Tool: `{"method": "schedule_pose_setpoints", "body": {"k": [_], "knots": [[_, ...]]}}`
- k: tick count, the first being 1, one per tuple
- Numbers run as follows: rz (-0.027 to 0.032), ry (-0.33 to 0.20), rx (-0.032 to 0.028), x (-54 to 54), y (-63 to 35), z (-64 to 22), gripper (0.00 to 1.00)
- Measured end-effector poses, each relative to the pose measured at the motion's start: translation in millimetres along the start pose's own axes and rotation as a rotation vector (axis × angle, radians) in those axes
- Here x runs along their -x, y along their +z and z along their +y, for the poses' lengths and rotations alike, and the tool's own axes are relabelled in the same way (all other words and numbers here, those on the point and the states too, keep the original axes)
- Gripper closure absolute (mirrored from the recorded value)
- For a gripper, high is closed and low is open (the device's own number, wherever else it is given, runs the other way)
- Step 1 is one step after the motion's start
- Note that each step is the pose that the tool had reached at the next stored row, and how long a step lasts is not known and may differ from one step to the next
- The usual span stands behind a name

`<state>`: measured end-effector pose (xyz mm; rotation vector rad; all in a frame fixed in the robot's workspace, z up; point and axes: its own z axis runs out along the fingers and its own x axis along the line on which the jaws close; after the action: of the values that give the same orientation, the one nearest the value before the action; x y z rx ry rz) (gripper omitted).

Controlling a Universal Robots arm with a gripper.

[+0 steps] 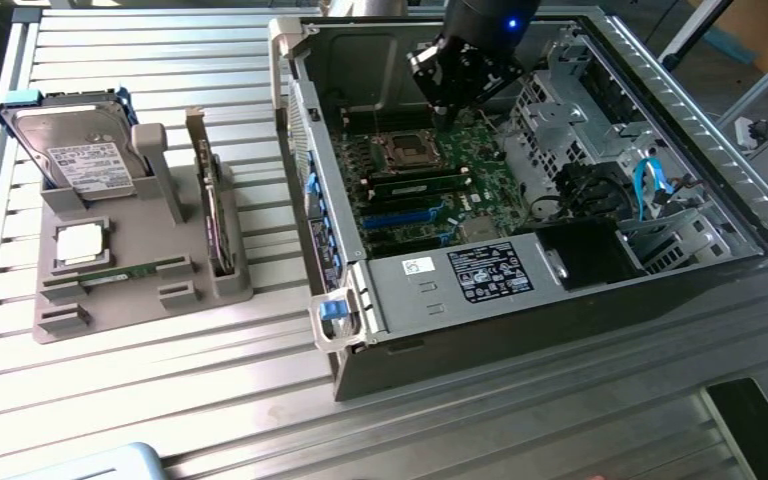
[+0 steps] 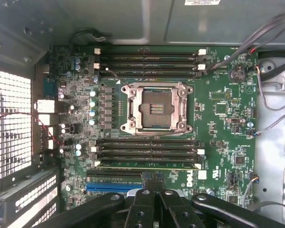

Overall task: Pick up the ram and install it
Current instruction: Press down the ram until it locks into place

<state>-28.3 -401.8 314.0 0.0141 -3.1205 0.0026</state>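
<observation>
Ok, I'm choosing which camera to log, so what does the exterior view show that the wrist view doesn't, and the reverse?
Exterior view: the gray holder beside the case, with the hard drive, the upright card and a green memory stick lying in it. Wrist view: the coin battery and the vent grille, close up. Both: the motherboard, its processor socket and the shut gripper above the board.

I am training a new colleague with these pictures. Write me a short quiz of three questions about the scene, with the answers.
1. True or false: the gripper hangs outside the computer case.
2. Where does the hard drive stand? A: in the grey holder. B: on top of the computer case.
3. Fill in: the gripper's jaws are ___.

Key: 1 false; 2 A; 3 shut.
</observation>
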Motion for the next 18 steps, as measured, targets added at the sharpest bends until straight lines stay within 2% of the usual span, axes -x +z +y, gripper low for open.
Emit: {"method": "schedule_pose_setpoints", "body": {"k": [9, 18], "knots": [[-0.0005, 0.0, -0.0002, 0.3, -0.1, 0.0, 0.89], [-0.0005, 0.0, -0.0002, 5.2, -0.2, -0.1, 0.89]]}}
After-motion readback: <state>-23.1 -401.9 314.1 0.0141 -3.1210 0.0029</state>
